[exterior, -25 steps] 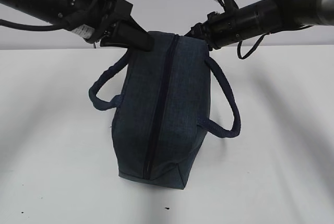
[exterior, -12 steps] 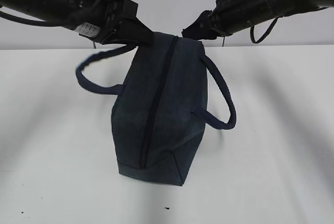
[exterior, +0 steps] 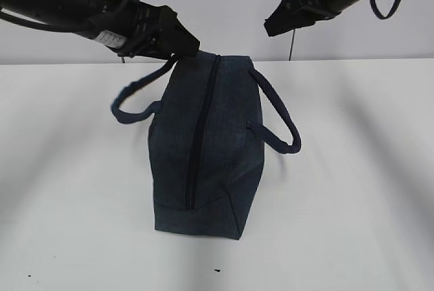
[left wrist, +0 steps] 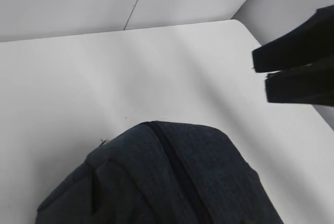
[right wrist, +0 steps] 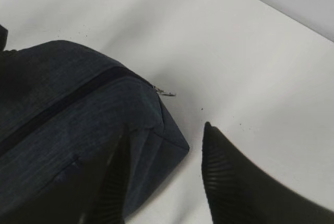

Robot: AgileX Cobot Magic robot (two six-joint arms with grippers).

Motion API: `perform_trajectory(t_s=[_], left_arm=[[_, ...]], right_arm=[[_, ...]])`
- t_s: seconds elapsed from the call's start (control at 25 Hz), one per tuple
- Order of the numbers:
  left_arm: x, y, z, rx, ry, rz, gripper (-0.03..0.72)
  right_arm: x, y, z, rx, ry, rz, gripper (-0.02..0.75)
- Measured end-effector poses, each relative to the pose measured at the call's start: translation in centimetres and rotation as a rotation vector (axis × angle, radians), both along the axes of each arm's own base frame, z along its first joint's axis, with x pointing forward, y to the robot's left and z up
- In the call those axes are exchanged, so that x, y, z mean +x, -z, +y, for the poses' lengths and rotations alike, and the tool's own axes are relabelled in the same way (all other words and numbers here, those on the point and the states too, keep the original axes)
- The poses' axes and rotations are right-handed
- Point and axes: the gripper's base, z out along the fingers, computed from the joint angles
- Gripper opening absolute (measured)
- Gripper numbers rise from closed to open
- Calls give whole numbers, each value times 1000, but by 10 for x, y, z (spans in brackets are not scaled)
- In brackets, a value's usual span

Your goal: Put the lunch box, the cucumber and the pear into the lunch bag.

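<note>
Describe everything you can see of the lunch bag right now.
The lunch bag is dark navy, denim-like fabric, lying on the white table with its zipper shut along the top. A loop handle droops on each side. A small metal pull shows at the far end. The right gripper hangs clear; the left gripper is near the far end, contact unclear.

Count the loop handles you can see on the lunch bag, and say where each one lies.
2. One handle loops out from the left side of the lunch bag, toward the left pincer; the other handle loops out on the right side, resting on the table.
</note>
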Motion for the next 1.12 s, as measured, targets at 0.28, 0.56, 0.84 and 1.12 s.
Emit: perform_trajectory(t_s=[0.28, 0.56, 0.84, 1.12], left_arm=[[-13, -26, 12, 102, -10, -91, 424], [-37, -61, 29, 208, -50, -165, 424], [-71, -90, 54, 348, -128, -139, 424], [-103, -110, 83, 511, -248, -101, 424]], right_arm=[[-23, -21, -10, -85, 74, 106, 358], [-39, -20, -21, -172, 174, 295, 358], [-53, -39, -32, -222, 311, 297, 358], [-86, -86, -41, -228, 392, 189, 358]])
